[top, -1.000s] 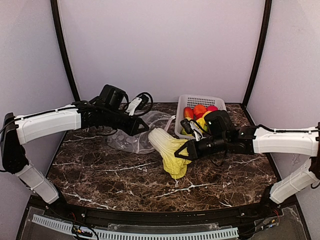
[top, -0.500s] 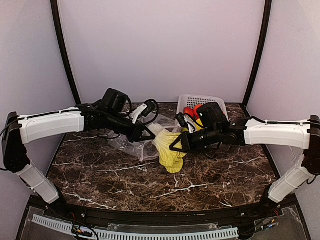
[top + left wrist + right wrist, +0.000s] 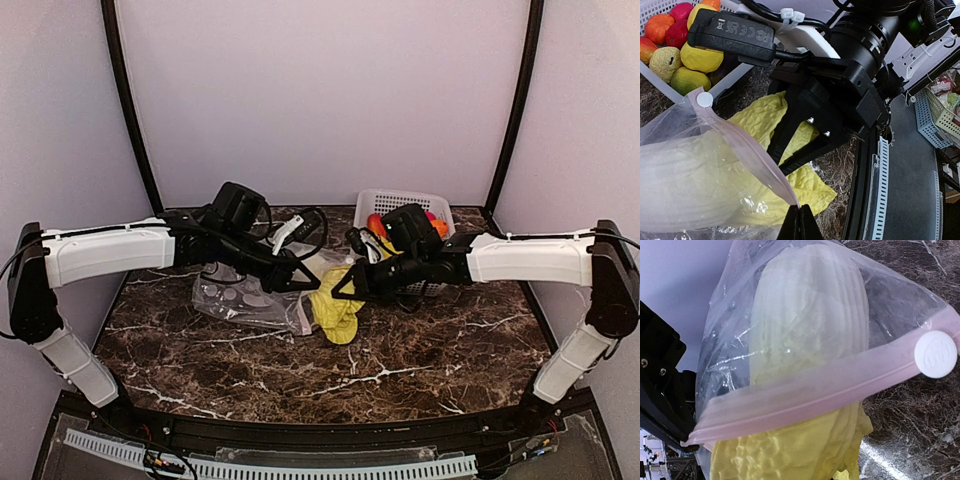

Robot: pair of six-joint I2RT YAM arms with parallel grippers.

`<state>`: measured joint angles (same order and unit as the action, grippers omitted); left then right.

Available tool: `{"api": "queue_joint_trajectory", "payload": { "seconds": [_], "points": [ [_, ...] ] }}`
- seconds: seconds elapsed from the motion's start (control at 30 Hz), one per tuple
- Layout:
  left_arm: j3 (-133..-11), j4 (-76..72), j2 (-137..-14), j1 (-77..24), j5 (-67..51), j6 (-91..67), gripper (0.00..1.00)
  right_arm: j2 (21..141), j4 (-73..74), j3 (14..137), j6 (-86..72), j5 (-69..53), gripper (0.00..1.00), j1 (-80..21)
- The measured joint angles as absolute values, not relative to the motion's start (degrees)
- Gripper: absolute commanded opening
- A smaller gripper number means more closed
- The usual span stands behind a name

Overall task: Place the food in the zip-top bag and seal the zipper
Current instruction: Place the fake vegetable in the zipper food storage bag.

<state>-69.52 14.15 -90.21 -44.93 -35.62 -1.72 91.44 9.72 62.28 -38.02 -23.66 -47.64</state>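
From above, the left tool [image 3: 302,273] sat at the centre of the frame, pinched shut on the mouth edge of the zip-top bag [image 3: 240,300]. The bag lay crumpled on the dark marbled worktop [image 3: 420,350], left of centre. Just right of it, the right tool [image 3: 342,288] gripped a yellow toy cabbage [image 3: 335,312] whose leafy end hung toward the worktop. Behind the right arm, at upper right of centre, stood the white basket [image 3: 400,196] with red and orange toy fruits [image 3: 378,222] in it.

In the left wrist view, the left tool's [image 3: 800,222] tips at the bottom edge were closed tight on the end of the pinkish zipper [image 3: 750,150]. A white slider [image 3: 704,99] sat on the strip at middle left. The cabbage's pale stalk showed through the bag at lower left, its yellow leaves [image 3: 805,187] outside the mouth. The right tool [image 3: 781,160] held those leaves between narrow fingers. The basket [image 3: 730,80] filled the upper left corner.

In the right wrist view, the zipper [image 3: 805,395] ran across the frame, slider [image 3: 935,354] at right. The cabbage [image 3: 810,315] stalk lay inside the bag above it, the leaves below
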Motion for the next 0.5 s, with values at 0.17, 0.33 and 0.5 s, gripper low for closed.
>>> {"api": "queue_joint_trajectory", "payload": {
  "seconds": [0.17,0.33,0.5],
  "points": [
    [-68.7,11.3,-90.2,-44.9,-37.5,-3.7,0.01,92.2,3.8,61.1,-40.1,-26.6,0.00,-47.6],
    [-68.4,10.1,-90.2,-44.9,-38.9,-4.8,0.01,91.6,-2.9,58.8,-42.3,-28.6,0.00,-47.6],
    [-68.1,8.9,-90.2,-44.9,-39.5,-5.1,0.01,89.2,-10.1,55.0,-46.7,-29.8,0.00,-46.3]
  ]
}}
